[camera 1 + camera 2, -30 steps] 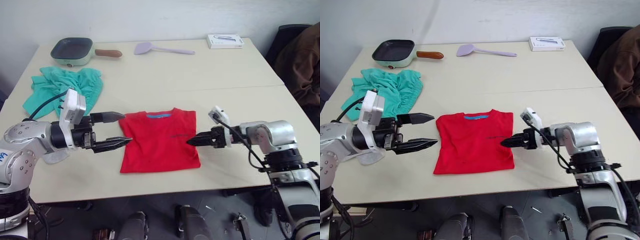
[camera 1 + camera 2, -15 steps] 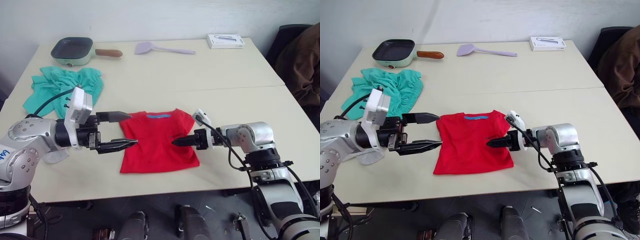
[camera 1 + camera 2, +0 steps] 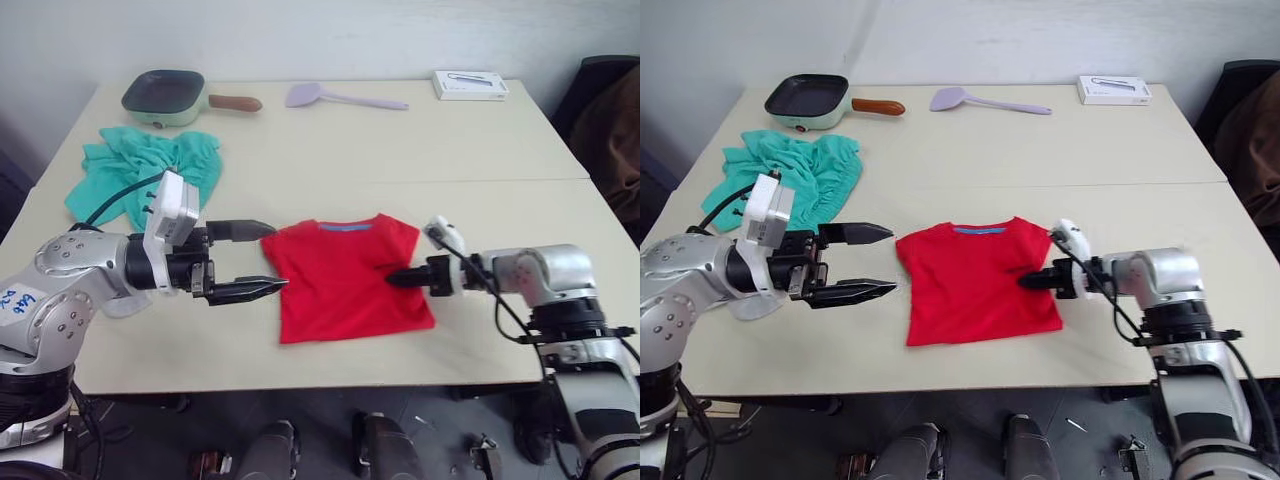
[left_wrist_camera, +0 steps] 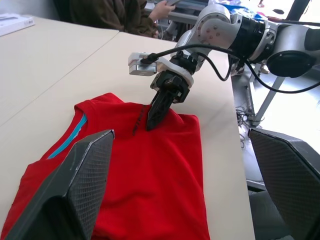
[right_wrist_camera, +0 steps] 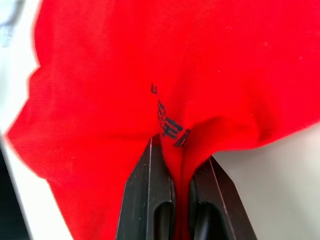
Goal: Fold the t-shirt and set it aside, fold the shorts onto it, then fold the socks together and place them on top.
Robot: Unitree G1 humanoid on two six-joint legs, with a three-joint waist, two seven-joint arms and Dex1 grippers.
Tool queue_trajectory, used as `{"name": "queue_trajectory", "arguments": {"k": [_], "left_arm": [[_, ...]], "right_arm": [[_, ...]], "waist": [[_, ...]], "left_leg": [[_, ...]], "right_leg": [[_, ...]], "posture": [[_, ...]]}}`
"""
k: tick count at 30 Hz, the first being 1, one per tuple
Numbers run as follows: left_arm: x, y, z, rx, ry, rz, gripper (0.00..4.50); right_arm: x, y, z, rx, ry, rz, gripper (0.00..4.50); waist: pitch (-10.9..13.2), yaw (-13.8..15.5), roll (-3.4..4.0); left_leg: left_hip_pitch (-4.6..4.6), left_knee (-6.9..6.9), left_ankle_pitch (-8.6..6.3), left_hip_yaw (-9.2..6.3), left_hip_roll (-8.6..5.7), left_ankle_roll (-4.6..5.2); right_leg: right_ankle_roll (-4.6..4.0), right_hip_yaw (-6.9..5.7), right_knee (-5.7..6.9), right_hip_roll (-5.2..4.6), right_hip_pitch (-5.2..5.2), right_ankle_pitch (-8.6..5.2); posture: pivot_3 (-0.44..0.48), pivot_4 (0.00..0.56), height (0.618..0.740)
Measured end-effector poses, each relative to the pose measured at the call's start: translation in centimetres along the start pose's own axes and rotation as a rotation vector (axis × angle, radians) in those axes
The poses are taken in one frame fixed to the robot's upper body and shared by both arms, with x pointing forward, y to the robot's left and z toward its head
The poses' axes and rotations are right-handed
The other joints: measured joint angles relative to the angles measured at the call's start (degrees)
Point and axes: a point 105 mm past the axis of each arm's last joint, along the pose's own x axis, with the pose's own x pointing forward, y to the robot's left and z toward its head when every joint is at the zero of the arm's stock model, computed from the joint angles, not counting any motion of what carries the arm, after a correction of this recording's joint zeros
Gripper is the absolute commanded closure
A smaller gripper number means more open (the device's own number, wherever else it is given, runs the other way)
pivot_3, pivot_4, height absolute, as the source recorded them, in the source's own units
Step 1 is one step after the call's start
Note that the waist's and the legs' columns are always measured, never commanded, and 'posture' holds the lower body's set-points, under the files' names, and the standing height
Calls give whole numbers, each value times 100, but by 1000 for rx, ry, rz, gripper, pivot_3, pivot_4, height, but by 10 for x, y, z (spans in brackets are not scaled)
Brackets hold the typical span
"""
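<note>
At right edge of t-shirt [image 3: 978, 280], right gripper [image 3: 1032, 281] clamped on pinch of red cloth, fold bunched between its black fingers [image 5: 150, 200]. Left gripper [image 3: 878, 262] hovers just beside shirt's left edge, fingers spread wide, nothing between them. T-shirt lies flat mid-counter [image 3: 1040, 150], blue neck label facing far side. Shorts [image 3: 800, 175] crumpled in heap at far left, well apart from shirt. Along far edge: frying pan [image 3: 810, 98], lilac spatula [image 3: 985, 101], white box [image 3: 1114, 90].
</note>
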Motion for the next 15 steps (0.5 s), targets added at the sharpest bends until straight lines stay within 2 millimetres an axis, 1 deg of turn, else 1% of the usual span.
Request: {"name": "queue_trajectory", "arguments": {"k": [3,5,6,9,12,14,15], "left_arm": [[4,-4,3,-5,-10,-34,0],[6,-5,3,-7,-12,-44,0],[7,-5,3,-7,-12,-49,0],[9,-7,2,-7,-11,-61,0],[11,-8,2,-9,-13,-69,0],[11,-8,2,-8,-14,-69,0],[12,-8,3,-5,-15,-72,0]], "right_arm": [[-46,-30,0,-15,-7,-136,4484],[-71,-46,2,-30,-24,-212,4484],[-81,-53,3,-35,-30,-247,4484],[-101,-70,0,-47,-30,-323,4484],[-119,-85,-2,-62,-24,-408,4484],[-126,-92,-4,-69,-21,-446,4484],[-132,-99,-5,-83,-21,-486,4484]], "waist": [[3,1,4],[3,-28,4],[3,-49,4],[5,-102,8],[8,-90,14],[9,-79,14],[9,-76,14]], "left_leg": [[-1,-1,-3,5,0,5],[-1,-1,-3,7,2,4],[0,-1,-2,9,3,3],[6,-1,-1,27,9,0],[9,-1,1,32,11,-2],[10,0,1,32,11,-3],[10,1,1,32,11,-2]], "right_leg": [[1,1,-9,1,0,0],[1,0,-26,4,0,0],[1,1,-26,6,0,0],[1,13,-24,13,0,0],[1,18,-21,14,-1,0],[1,18,-21,14,0,0],[1,18,-22,14,0,0]], "posture": [[0,150,740],[0,150,740],[0,150,740],[0,150,740],[0,150,740],[0,150,740],[0,150,740]]}}
